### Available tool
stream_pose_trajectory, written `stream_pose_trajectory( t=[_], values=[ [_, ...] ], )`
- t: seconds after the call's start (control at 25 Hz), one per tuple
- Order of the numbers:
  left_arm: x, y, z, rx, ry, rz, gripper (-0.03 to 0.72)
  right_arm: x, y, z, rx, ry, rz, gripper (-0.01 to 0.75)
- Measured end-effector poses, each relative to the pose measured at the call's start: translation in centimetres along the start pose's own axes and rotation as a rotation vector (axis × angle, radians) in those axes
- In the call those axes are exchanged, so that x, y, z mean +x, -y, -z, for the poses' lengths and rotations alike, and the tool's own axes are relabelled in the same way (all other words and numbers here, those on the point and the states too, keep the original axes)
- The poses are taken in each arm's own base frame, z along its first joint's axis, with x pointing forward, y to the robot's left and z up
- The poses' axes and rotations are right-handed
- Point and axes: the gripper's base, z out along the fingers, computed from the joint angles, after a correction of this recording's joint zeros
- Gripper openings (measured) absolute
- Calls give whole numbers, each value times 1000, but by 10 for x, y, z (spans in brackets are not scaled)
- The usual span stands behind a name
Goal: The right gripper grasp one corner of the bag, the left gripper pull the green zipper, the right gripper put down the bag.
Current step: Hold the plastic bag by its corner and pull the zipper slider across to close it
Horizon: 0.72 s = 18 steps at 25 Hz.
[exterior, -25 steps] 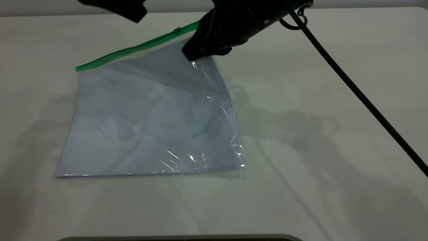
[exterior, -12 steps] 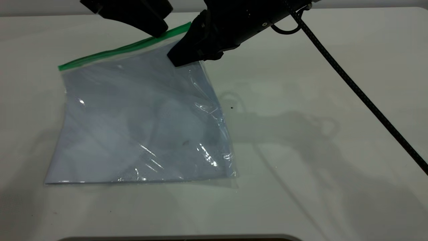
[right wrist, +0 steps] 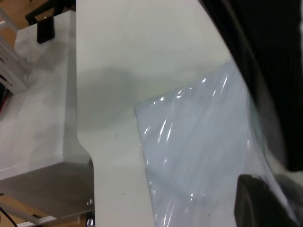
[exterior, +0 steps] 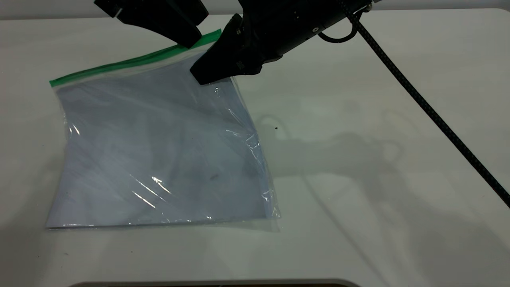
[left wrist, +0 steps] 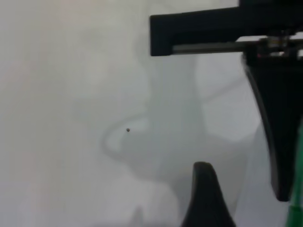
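**Background: white counter, lit from above**

Matte white counter (exterior: pixel 378 99) fills the exterior view; soft grey shadows spread across it from centre toward 3 and 5 o'clock. Small dark speck (exterior: pixel 276 128) just right of centre. Dark curved edge (exterior: pixel 215 284) at 6 o'clock. Right wrist view: counter edge with a notch, lower grey shelf (right wrist: pixel 33 118) beside it, wood-toned floor (right wrist: pixel 19 9) at 11 o'clock.

A white table (exterior: pixel 378 99) with a tiny dark speck (exterior: pixel 276 128) on it.

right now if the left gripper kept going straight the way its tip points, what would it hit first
Most likely the green zipper: the left gripper points down at that strip on the bag, though depth is unclear.
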Motion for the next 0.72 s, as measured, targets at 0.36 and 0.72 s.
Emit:
stream_pose_trajectory(
  t=[0.36, 0.72],
  values=[
    [3, 6, 0, 67, -34, -8, 567, 0, 0, 0, 0, -1, 3, 34],
    [11, 5, -7, 90, -48, 15, 567, 0, 0, 0, -2, 0, 4, 34]
  ],
)
